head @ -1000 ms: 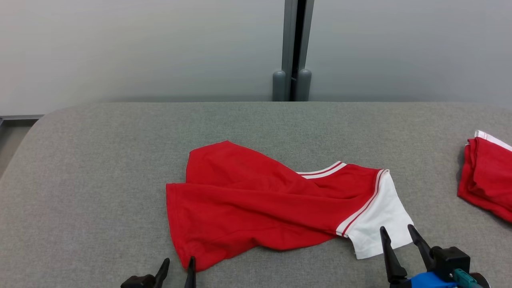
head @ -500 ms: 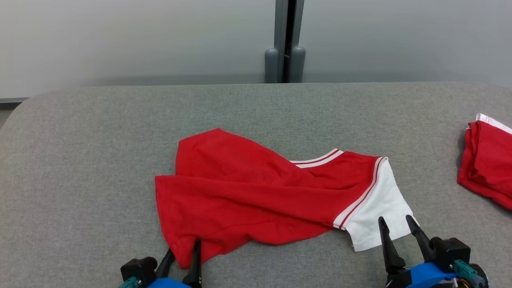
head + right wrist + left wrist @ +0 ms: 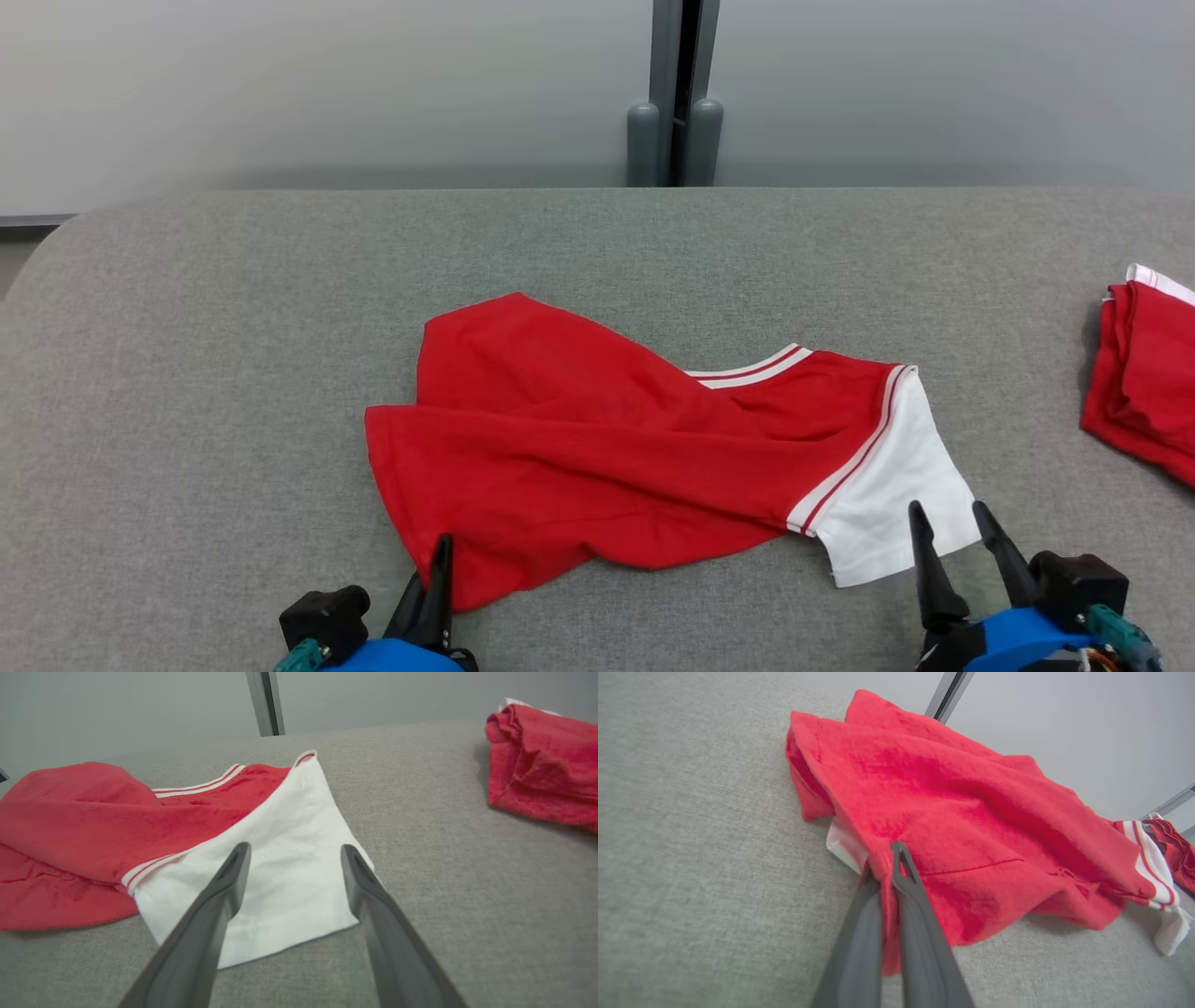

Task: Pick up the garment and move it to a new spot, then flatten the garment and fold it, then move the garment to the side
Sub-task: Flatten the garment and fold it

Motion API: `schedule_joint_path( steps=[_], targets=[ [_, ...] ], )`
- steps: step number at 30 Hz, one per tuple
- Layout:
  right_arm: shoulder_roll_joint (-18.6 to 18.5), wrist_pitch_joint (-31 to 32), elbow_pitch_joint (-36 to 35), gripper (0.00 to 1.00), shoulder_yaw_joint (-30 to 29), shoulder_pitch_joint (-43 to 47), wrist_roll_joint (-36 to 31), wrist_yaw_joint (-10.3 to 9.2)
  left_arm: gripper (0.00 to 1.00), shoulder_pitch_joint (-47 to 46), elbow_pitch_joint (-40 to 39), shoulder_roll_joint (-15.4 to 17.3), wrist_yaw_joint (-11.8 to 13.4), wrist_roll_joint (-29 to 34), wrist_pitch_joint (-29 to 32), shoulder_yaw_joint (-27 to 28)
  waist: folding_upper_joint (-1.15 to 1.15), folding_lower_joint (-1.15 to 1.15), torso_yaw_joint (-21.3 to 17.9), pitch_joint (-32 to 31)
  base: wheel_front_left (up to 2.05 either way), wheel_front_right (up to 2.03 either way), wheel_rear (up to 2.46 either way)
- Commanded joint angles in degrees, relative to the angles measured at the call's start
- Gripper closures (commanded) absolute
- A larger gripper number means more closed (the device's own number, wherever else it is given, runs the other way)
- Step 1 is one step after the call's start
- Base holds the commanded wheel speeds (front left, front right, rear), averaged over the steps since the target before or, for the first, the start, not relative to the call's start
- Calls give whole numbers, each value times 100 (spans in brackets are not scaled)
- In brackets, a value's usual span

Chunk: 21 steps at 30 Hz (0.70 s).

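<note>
Closed within the last second, the left tool (image 3: 440, 553) is now seen pinched shut on the near hem corner of the red garment (image 3: 597, 448), where its fingers had stood apart a moment earlier; a slight shift of the whole head view is put down to the camera. The garment is spread on the grey desk (image 3: 233, 327) straight out in front of the grey post (image 3: 674, 140) at the back wall, its hem end to the left of the post and its white sleeve (image 3: 896, 504) to the right. The right tool (image 3: 947, 511), nearer than the post and well to its right, is held wide open with its fingers poised over the sleeve's near part; nothing is gripped by it, and contact with the cloth cannot be made out. For the pick-up to be done well, it is judged that the sleeve edge should be closed on squarely before any lift, and that both ends should be raised together and level so the cloth is not dragged or twisted further. A diagonal fold is carried across the rumpled red body, a second layer is shown behind it, and white-and-red striped trim (image 3: 756, 367) is seen at the neckline and along the sleeve seam. A second red garment (image 3: 1144, 364) is bunched far to the right of the post, well apart.
</note>
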Motion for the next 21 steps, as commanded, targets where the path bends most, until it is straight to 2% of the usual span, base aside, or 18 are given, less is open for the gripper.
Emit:
schedule_joint_path(
  steps=[1, 8, 13, 19, 20, 21],
  targets=[
    [-21, -1, 48, 0, -106, -104, 24, 0, 100, 28, -50, 27, -11, 39, 3, -8, 0, 0, 32, 18, 0, 0, 0],
    [-17, -1, 630, 0, -789, -420, -260, 0, 100, 67, -280, 92, -11, 93, 2, -240, 0, 0, 207, 63, 0, 0, 0],
    [-19, -1, 1396, 0, -1100, -665, -438, 0, 100, 53, -333, 140, -11, 37, 2, -385, 0, 0, 266, 76, 0, 0, 0],
    [28, 69, 2582, 1, -1038, -906, -533, 0, 100, -13, -362, 192, -11, -11, 2, -470, 0, 0, 301, 106, 0, 0, 0],
    [39, 78, 2718, 67, -930, -934, -486, 2, 100, -19, -368, 201, -11, -18, 2, -474, 0, 0, 301, 111, 0, 0, 0],
    [58, 90, 2823, 100, -839, -967, -396, 9, 100, -20, -371, 212, -11, -19, 2, -483, 0, 0, 299, 113, 0, 0, 0]
  ],
)
